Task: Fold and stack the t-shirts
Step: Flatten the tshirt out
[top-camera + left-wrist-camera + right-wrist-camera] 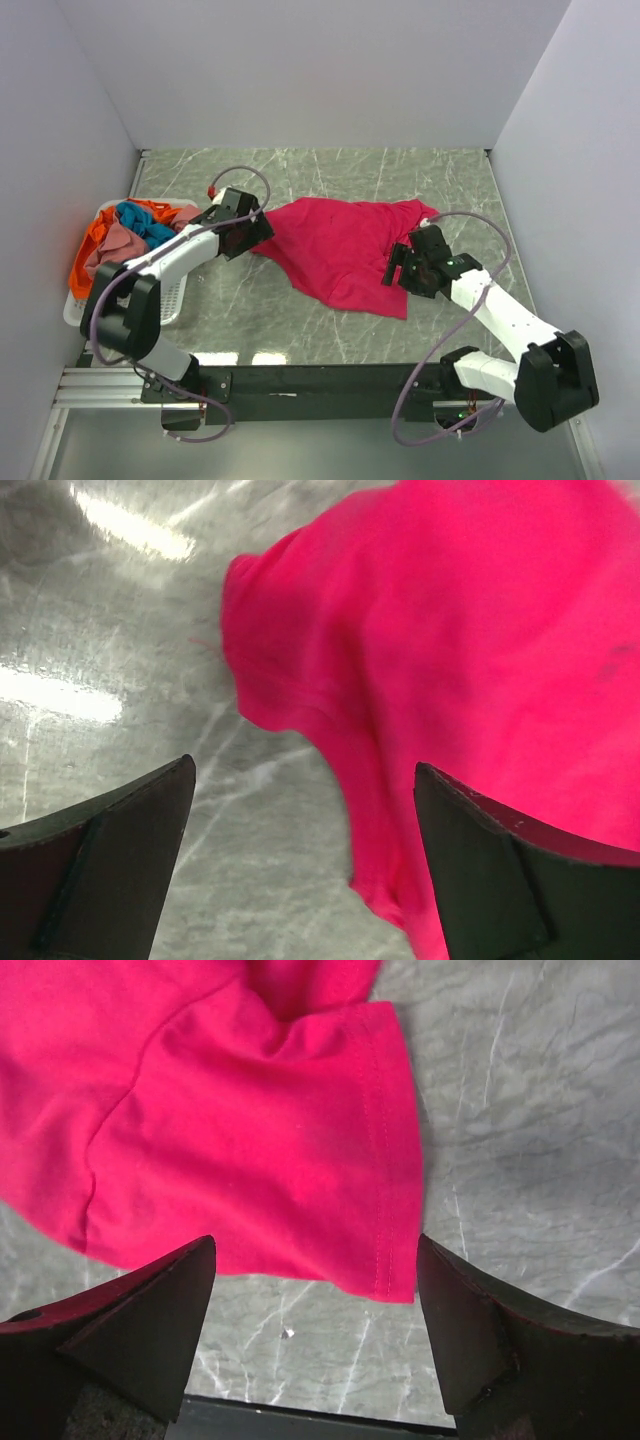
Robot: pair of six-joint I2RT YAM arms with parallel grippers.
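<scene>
Now tilted down at opposite edges of the magenta t-shirt (340,250), left tool (305,770) and right tool (317,1245) gape.

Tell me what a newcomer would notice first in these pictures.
The bright magenta-pink t-shirt lies rumpled in the middle of the grey marbled table. The left gripper and right gripper stand over its left and right edges, both open and holding nothing. At the table's left edge, a white slatted basket holds a heap of t-shirts in orange, teal-blue and dusty pink.
</scene>
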